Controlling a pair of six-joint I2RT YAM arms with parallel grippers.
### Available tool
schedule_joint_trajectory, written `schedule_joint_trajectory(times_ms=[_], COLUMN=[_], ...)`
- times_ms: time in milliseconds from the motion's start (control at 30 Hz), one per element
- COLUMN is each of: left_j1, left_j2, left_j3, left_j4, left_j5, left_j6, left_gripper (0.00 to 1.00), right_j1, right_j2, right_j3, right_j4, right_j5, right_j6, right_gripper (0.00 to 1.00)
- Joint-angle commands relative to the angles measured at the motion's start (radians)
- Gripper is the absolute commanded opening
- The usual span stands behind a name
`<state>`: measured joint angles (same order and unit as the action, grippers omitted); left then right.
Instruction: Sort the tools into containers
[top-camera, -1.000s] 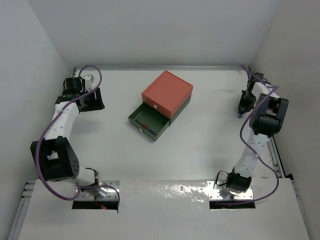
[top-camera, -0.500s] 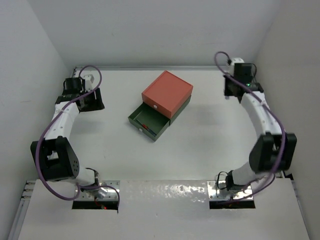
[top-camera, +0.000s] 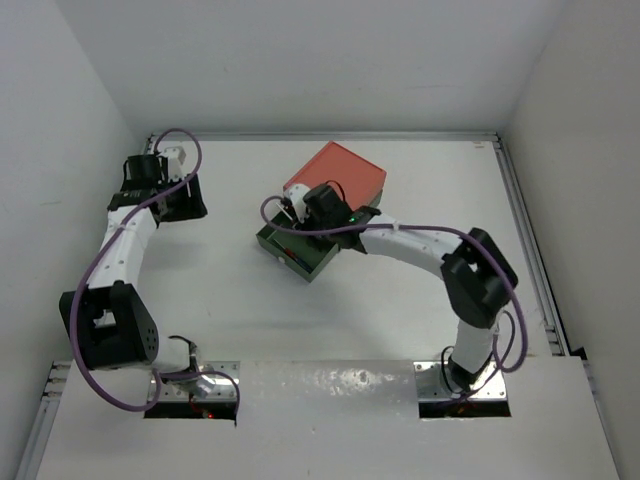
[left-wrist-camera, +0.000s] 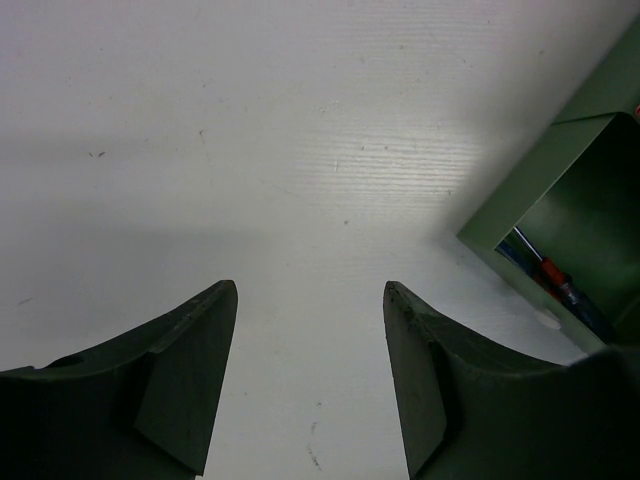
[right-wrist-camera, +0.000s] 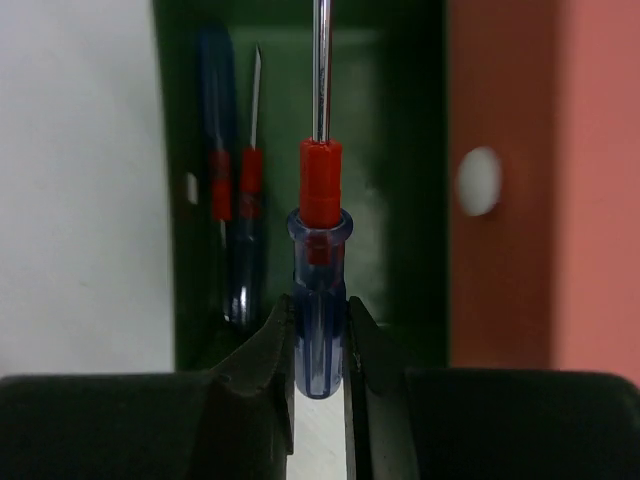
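Right end effector (right-wrist-camera: 320, 330): you've got it pinched narrow on a thin screwdriver with a clear blue handle and red collar (right-wrist-camera: 321, 200). The fingers grip the handle from both sides.
Held screwdriver: its metal shaft points away from your wrist camera, out over the open dark green drawer (right-wrist-camera: 395, 120).
Green drawer: pulled out from under the salmon-red square box (right-wrist-camera: 520, 200), and your right arm reaches across the bench to hang over it.
Already in the drawer: two more blue-and-red screwdrivers (right-wrist-camera: 249, 185), lying side by side along its left wall.
Salmon-red box: shut, with its small white knob (right-wrist-camera: 479, 181) facing you.
Left end effector (left-wrist-camera: 310, 295): jaws standing wide with nothing between them, over bare white bench (left-wrist-camera: 250, 120). It sits well left of the boxes.
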<state>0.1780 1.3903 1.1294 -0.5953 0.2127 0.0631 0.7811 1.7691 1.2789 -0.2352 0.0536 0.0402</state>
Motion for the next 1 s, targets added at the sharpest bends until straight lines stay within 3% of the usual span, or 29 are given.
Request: schedule_joint_trajectory(times_ms=[0,233,267,333,367,467,633,700,767,800,833,900,933,967], left_j1=[0.008,0.008,0.006,0.006,0.006,0.006,0.000,-0.018,-0.040,-0.069,-0.089,-0.164,-0.198,-0.251], left_j2=[-0.040,-0.034,-0.034,-0.033,-0.033,-0.028,-0.027,-0.025,-0.033,-0.037,-0.043,-0.071,-0.086,-0.138], left_j3=[0.006,0.000,0.000,0.001,0.003,0.001,0.030,0.070,0.098,0.098,0.093,0.083,0.051,0.021], left_j4=[0.017,0.023,0.022,0.022,0.022,0.035,0.061,0.045,0.013,0.000,-0.042,-0.118,-0.203,-0.239], left_j5=[-0.013,-0.016,-0.015,-0.009,-0.006,0.027,0.091,0.112,0.123,0.129,0.134,0.171,0.183,0.213], left_j6=[0.003,0.004,0.003,0.010,0.015,0.017,0.043,0.127,0.260,0.318,0.378,0.603,0.683,0.848], left_gripper=[0.58,0.58,0.58,0.58,0.58,0.58,0.55,0.53,0.51,0.49,0.47,0.45,0.45,0.45], right_j1=[0.003,0.004,0.004,0.007,0.009,0.012,0.014,0.012,-0.005,-0.019,-0.061,-0.129,-0.204,-0.244], right_j2=[0.038,0.139,0.147,0.148,0.147,0.135,0.076,0.018,-0.016,-0.032,-0.033,-0.019,-0.004,0.006], right_j3=[0.072,0.094,0.089,0.083,0.085,0.122,0.221,0.256,0.301,0.322,0.350,0.428,0.442,0.451], right_j4=[0.019,-0.009,-0.015,-0.021,-0.024,-0.038,-0.062,-0.062,-0.061,-0.065,-0.099,-0.145,-0.170,-0.177], right_j5=[0.096,0.032,0.026,-0.001,-0.012,-0.038,-0.049,-0.083,-0.081,-0.083,-0.093,-0.112,-0.115,-0.101], right_j6=[-0.022,-0.048,-0.046,-0.049,-0.051,-0.059,-0.060,-0.056,-0.046,-0.037,-0.004,0.068,0.099,0.171], right_gripper=[0.00,0.02,0.16,0.34,0.49,0.59,0.63,0.62,0.53,0.35,0.28,0.19,0.23,0.39])
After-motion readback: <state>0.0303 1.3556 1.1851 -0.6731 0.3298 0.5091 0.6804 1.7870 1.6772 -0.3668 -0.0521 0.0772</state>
